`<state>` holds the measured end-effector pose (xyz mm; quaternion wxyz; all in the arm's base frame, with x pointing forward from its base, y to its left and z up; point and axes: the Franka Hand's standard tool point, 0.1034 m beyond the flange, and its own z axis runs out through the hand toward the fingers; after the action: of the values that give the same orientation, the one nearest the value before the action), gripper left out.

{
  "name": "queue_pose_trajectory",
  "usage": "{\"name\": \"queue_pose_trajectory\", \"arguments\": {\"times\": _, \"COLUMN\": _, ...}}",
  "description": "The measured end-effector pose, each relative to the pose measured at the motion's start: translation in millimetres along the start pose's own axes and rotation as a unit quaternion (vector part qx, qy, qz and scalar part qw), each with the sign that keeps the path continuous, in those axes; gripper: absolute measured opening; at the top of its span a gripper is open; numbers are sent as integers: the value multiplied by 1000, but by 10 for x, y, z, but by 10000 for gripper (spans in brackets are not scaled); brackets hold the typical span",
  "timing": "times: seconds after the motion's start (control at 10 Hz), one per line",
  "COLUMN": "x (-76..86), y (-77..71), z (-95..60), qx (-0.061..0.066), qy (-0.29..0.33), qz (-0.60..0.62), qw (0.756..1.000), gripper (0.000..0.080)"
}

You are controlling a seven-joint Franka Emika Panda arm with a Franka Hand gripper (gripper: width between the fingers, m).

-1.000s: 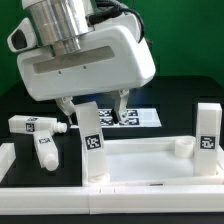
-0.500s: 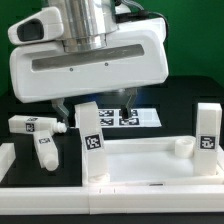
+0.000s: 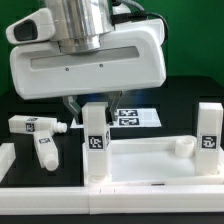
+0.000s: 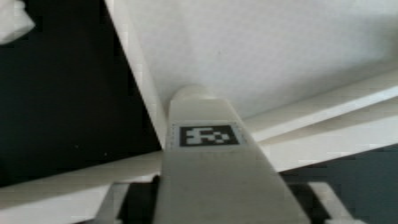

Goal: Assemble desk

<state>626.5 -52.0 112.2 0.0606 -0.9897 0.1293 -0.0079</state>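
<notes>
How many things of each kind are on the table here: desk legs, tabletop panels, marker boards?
Legs: 4 (held leg, upright leg at the exterior view's right, two lying legs)
Tabletop panel: 1
Marker board: 1
Total: 6

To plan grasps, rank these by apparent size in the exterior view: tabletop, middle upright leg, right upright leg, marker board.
1. tabletop
2. middle leg and right leg: alike, not ranked
3. marker board, partly hidden
</notes>
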Motion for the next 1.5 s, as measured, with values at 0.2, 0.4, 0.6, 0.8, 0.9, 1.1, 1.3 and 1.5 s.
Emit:
{"name": "queue_pose_trajectory", "arguments": {"times": 0.2, "x": 11, "y": -20, "z": 9, "qx": 0, "qy": 4, "qz": 127, "qw": 992, "gripper": 289}}
{"name": "queue_pose_trajectory", "arguments": {"times": 0.4, "x": 10, "y": -76, "z": 23, "qx": 2, "qy": 8, "qz": 352, "qw": 936, "gripper": 289}}
{"name": "queue_pose_trajectory", "arguments": {"times": 0.6, "x": 15, "y": -61, "z": 24, "qx": 16, "qy": 3, "qz": 418, "qw": 908, "gripper": 290}}
{"name": "queue_pose_trajectory", "arguments": {"times": 0.8, "x": 11, "y": -77, "z": 26, "qx": 20, "qy": 0, "qz": 468, "qw": 883, "gripper": 290}}
{"name": "queue_pose_trajectory", "arguments": {"times": 0.9, "x": 11, "y": -79, "z": 27, "qx": 20, "qy": 0, "qz": 461, "qw": 887, "gripper": 290}}
{"name": "queue_pose_trajectory", "arguments": {"times": 1.1, "x": 34, "y": -65, "z": 9, "qx": 19, "qy": 6, "qz": 339, "qw": 941, "gripper": 530}}
{"name": "queue_pose_trajectory", "arguments": {"times": 1.3, "x": 58, "y": -67, "z": -17, "qx": 14, "qy": 11, "qz": 144, "qw": 989, "gripper": 611}}
{"name": "queue_pose_trajectory", "arguments": {"times": 1.5, "x": 55, "y": -60, "z": -13, "qx": 13, "qy": 11, "qz": 89, "qw": 996, "gripper": 648}}
